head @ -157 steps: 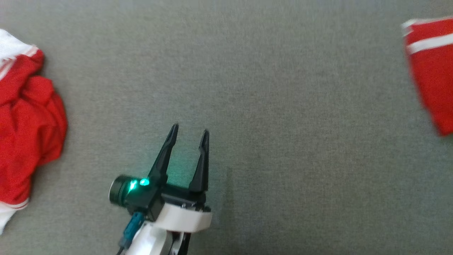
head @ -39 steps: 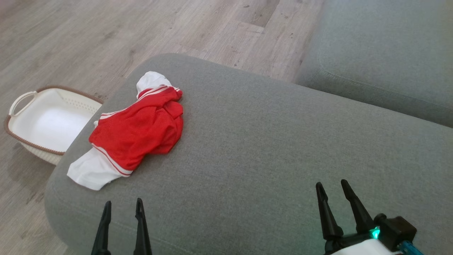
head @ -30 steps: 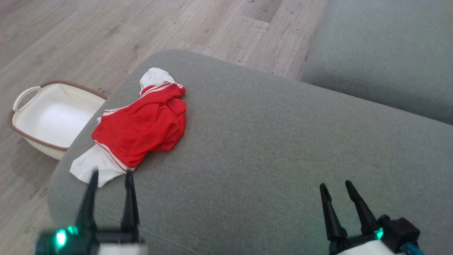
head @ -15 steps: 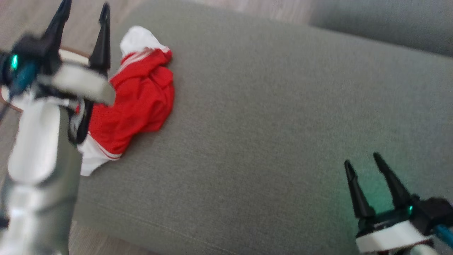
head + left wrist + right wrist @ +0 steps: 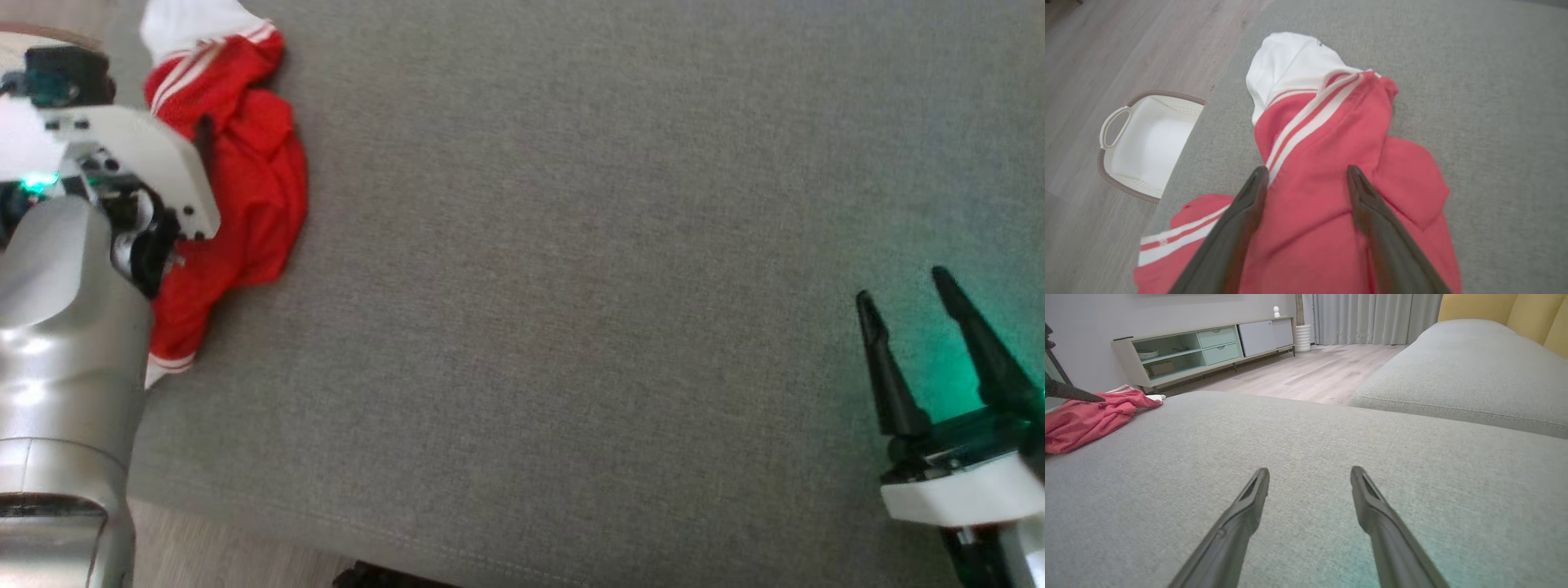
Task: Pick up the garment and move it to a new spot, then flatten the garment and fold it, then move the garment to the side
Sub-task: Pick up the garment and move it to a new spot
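Crumpled red-and-white fabric garment [image 5: 245,188] at 10 o'clock, edge of grey sofa cushion [image 5: 571,286]; left gripper [image 5: 1306,173] wide over it, right gripper [image 5: 902,286] wide, empty, 4 o'clock; a thin single-layer pinch could slip.

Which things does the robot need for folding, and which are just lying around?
For the job:
red and white garment, crumpled on the grey cushion
left gripper, open, over the garment
right gripper, open, over bare cushion

Just lying about:
white basket on the floor
cabinet
curtains
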